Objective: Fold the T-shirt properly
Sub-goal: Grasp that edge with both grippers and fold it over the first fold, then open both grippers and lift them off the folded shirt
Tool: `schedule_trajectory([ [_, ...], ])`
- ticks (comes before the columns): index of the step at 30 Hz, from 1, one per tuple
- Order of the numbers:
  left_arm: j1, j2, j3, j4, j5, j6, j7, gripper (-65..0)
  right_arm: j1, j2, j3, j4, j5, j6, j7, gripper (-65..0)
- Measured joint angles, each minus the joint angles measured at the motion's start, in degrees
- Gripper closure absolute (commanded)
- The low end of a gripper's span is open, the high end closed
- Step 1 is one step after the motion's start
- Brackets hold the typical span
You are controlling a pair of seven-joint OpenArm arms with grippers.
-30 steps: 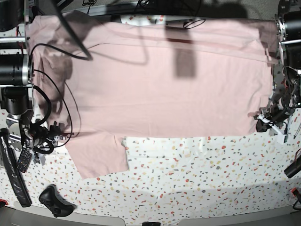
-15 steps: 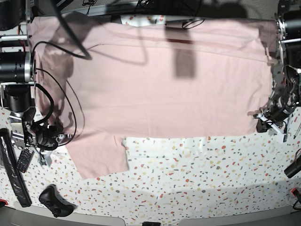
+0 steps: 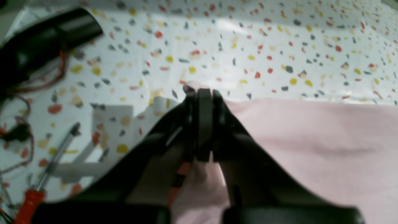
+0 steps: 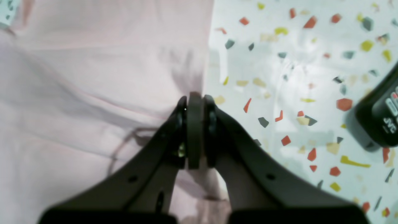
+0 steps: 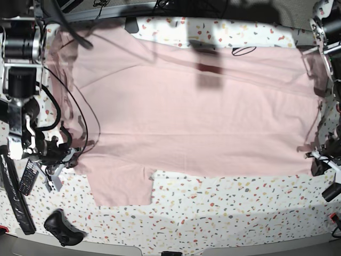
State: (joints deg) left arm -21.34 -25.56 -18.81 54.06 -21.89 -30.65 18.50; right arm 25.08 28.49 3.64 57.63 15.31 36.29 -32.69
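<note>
Each pincer, left (image 3: 203, 93) and right (image 4: 194, 99), is clenched on an opposite edge of the T-shirt (image 5: 186, 117), keeping it taut across the worktop (image 5: 240, 208) for folding.

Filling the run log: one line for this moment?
phase: grasp | left gripper: shut on T-shirt edge | right gripper: shut on T-shirt edge | shirt: spread flat on table, unfolded

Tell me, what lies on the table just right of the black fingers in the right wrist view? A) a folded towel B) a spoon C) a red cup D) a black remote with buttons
D: a black remote with buttons and white lettering lies on the speckled table, apart from the T-shirt.
</note>
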Motion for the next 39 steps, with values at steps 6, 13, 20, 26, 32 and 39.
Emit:
schedule_trajectory([
  [6,4.5,-0.8,0.1,0.8,-0.3,0.0,-2.2,0.0,-9.9,0.2,7.8,15.9,4.4,0.1,-3.0,0.0],
  [13,12.5,-2.2,-2.1,7.4,-3.2,0.0,-3.0,0.0,-21.1,-0.1,10.6,28.4,8.1,0.2,-4.1,0.0],
  [20,19.5,-2.3,-8.9,15.2,-3.4,-0.2,-3.0,0.0,-30.4,-0.6,13.2,36.7,8.7,0.2,-3.8,0.0],
  [26,24.1,-2.1,-12.0,16.1,-3.3,-0.4,-2.0,0.0,-39.4,-0.6,13.1,42.5,8.7,0.2,-3.7,0.0],
  [32,26.6,-2.1,-13.4,16.2,-2.7,-0.2,-1.9,0.0,-42.7,-2.7,13.2,43.5,6.8,0.2,-3.4,0.0],
  [39,28.3,-2.1,-13.4,16.2,1.2,-0.2,-1.3,0.0,-42.7,-6.0,13.2,43.5,4.1,0.2,-1.8,0.0],
])
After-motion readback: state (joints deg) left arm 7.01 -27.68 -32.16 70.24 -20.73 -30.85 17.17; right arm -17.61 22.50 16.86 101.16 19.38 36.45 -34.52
